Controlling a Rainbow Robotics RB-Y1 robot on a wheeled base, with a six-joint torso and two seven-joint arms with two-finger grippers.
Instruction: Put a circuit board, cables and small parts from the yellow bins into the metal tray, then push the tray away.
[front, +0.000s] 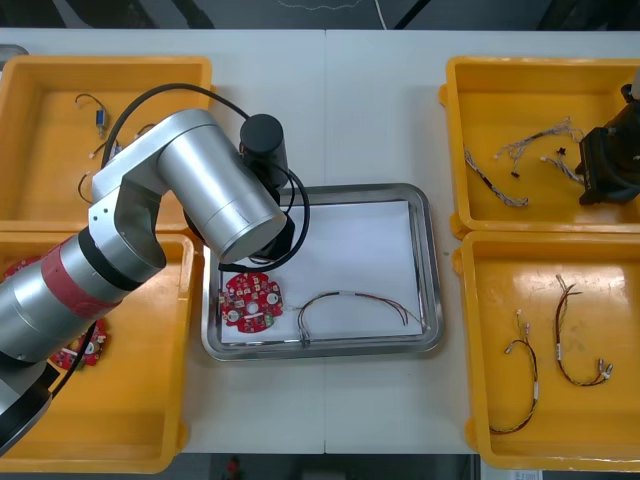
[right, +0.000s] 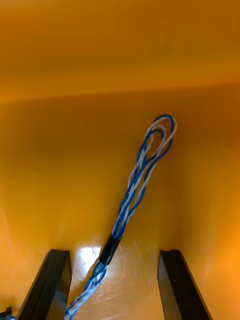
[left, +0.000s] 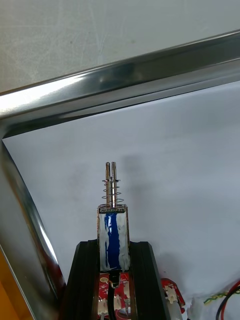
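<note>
Bright, even light comes from overhead in the front view, and my left arm (front: 210, 190) lays only a soft grey shadow on the white floor of the metal tray (front: 432, 260) at the frame's centre. Beyond my left gripper (left: 114, 245) the tray's polished rim throws back a hard white streak of glare. Between the fingers (right: 52, 280) of my right gripper (right: 114, 254), a glossy highlight shines on the yellow bin (right: 120, 75), whose far wall lies dimmer.
</note>
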